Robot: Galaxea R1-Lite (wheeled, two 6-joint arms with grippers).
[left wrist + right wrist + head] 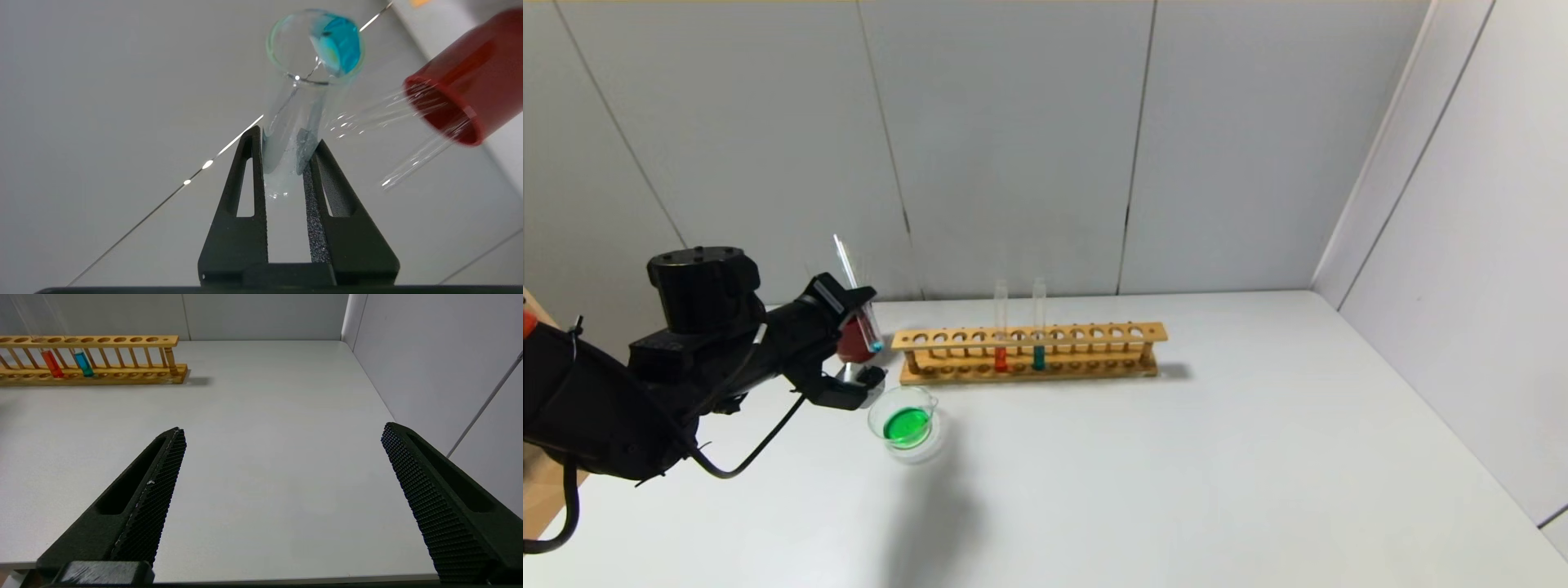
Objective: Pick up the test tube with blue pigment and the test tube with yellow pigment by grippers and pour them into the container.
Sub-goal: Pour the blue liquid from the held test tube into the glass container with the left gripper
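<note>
My left gripper [864, 341] is shut on the test tube with blue pigment [872, 331], near its middle. In the left wrist view [286, 136] that tube [294, 110] is almost empty, with a blue remnant in its rounded end. The gripper is just behind and left of the container [931, 445], a low glass beaker holding green liquid. A second teal-blue tube [1038, 357] stands in the rack [83, 363]. No tube with yellow liquid shows. My right gripper [282, 428] is open and empty over the table's near right part.
A wooden rack [1094, 335] stands mid-table and also holds an orange-red tube [1001, 359]. A dark red cup [849, 347] behind my left gripper holds empty glass tubes [412, 163]. Grey walls close the back and right.
</note>
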